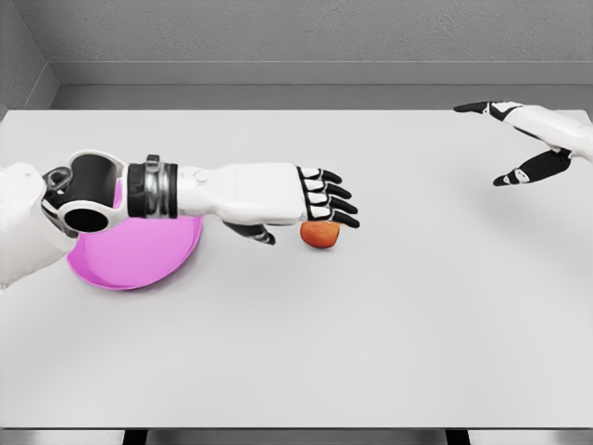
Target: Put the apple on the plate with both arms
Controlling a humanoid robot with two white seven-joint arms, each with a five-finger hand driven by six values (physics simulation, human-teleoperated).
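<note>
The apple [320,235] was seen resting on the table [371,334] at mid-frame, right of the pink plate [139,260], with the left hand [306,199] poised over it, fingers [335,197] apart, so a centred, gentle closure was judged advisable, while the right hand [533,139] was held spread at upper right.

Small round orange-red apple [320,235], glossy magenta-pink round plate [139,255], plain pale grey tabletop [371,324], white-shelled left hand [292,199] with black fingers banded white at the joints, white right hand [528,139] with black fingertips, dull grey back wall [306,32]
</note>
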